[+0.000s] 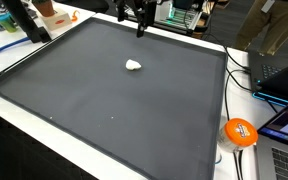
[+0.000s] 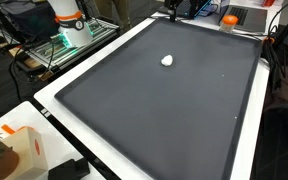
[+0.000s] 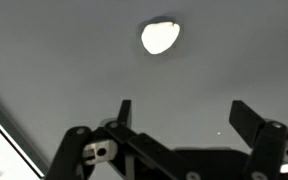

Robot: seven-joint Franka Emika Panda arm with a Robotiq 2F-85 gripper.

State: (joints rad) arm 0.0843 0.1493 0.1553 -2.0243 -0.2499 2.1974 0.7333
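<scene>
The black metal two-finger gripper [image 3: 181, 110] shows in the wrist view as a pair of flat, dark fingers [image 3: 124, 115] with squared tips. Each is carried on angular black linkage bars [image 3: 149, 158]. Pale silver-grey pivot plates with round pins [image 3: 99, 152] sit at the outer joints on both sides. In an exterior view the gripper [image 1: 138, 22] is only a small, dark, blocky shape, too small for finer detail.
</scene>
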